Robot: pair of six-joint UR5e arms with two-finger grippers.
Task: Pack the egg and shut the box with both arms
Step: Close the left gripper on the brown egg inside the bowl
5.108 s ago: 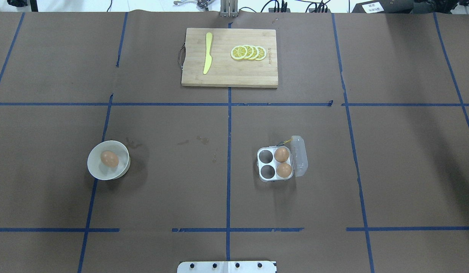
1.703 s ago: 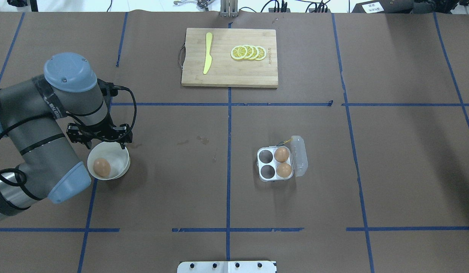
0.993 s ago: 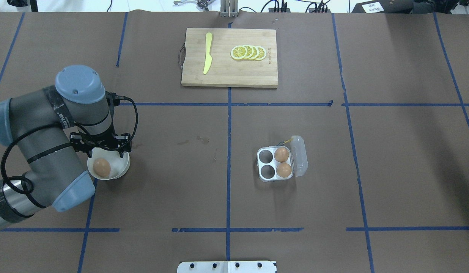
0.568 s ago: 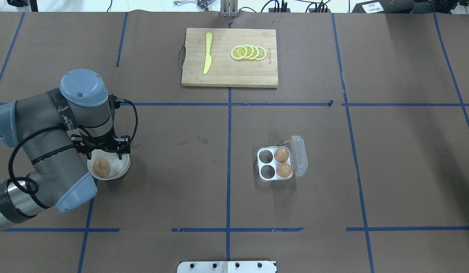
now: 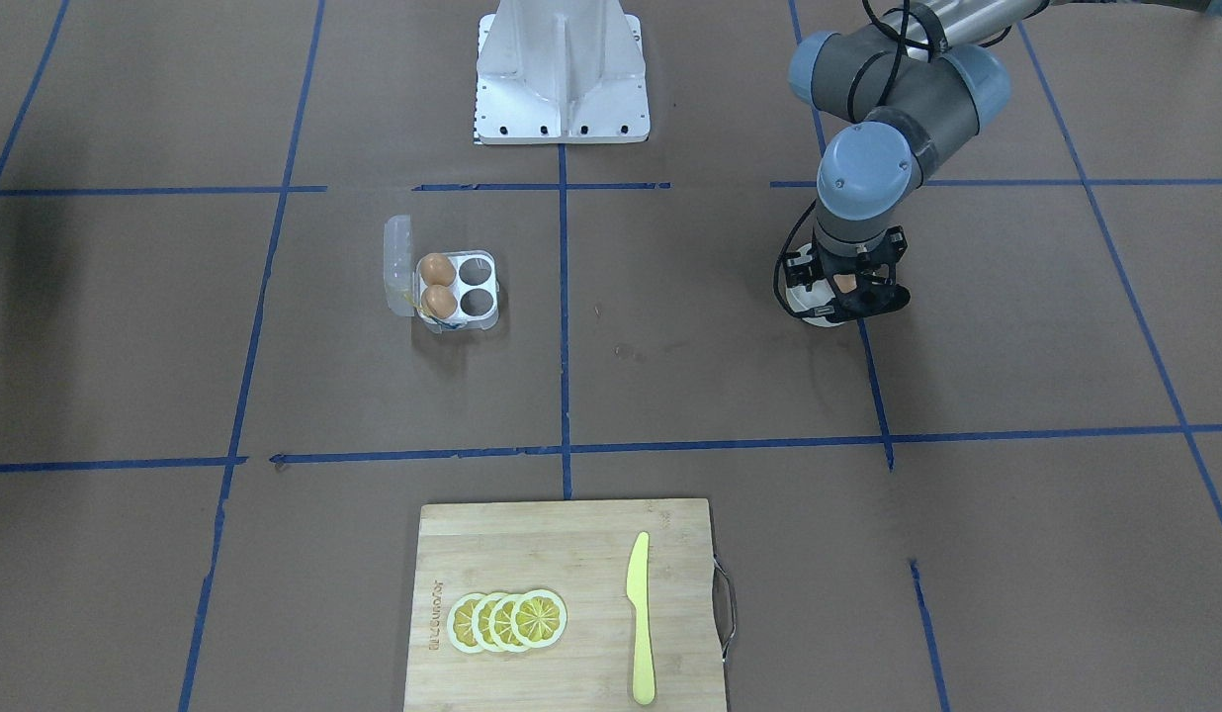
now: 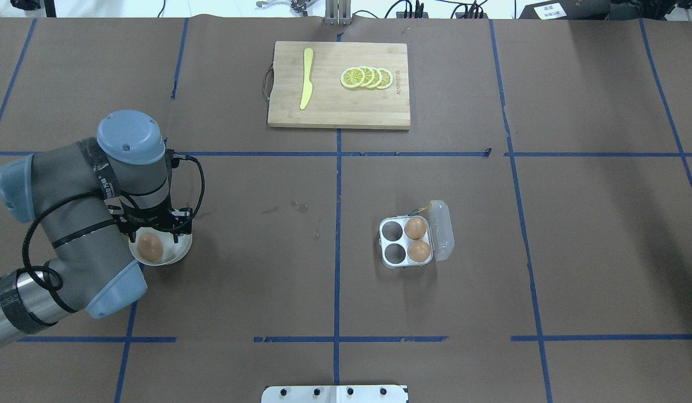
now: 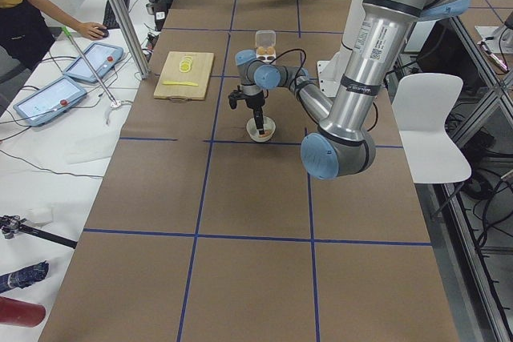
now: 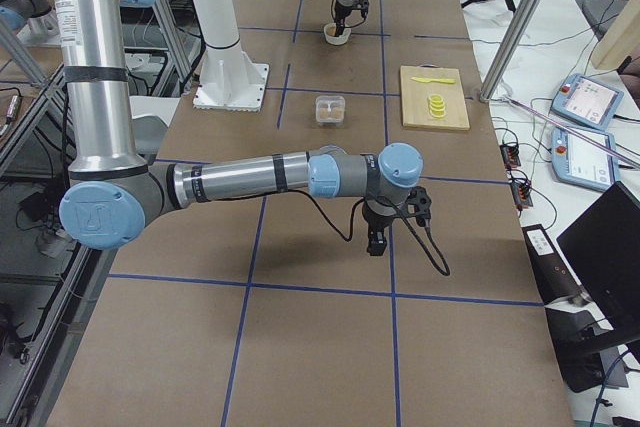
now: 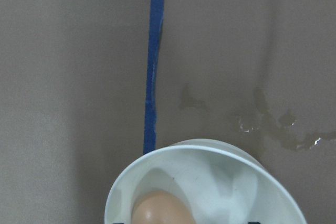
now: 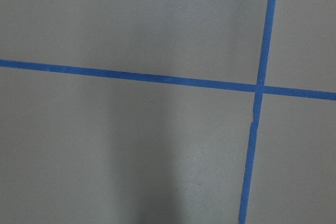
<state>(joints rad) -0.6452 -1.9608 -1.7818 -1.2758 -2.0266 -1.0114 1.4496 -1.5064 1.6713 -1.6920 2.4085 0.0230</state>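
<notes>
The egg (image 6: 150, 247) lies in a white bowl (image 6: 181, 251) at the table's left. My left gripper (image 6: 153, 236) hangs low over the bowl, open, with a finger on each side of the egg (image 5: 845, 283). The left wrist view shows the egg's top (image 9: 160, 209) inside the bowl's rim (image 9: 210, 148). The box (image 6: 399, 263) stands right of centre with its lid (image 6: 442, 230) open. Two other brown eggs (image 6: 415, 228) fill its right cells and the left cells are empty. My right gripper (image 8: 378, 239) points down over bare table. I cannot tell whether it is open or shut.
A wooden cutting board (image 6: 339, 109) lies at the far middle with a yellow knife (image 6: 306, 78) and lemon slices (image 6: 367, 77) on it. The robot's base plate (image 5: 562, 109) is at the near edge. Blue tape lines cross the brown table cover.
My left arm came in from the left and moved down and nearer over the bowl. The egg shifted a little in the bowl. The box has not moved.
</notes>
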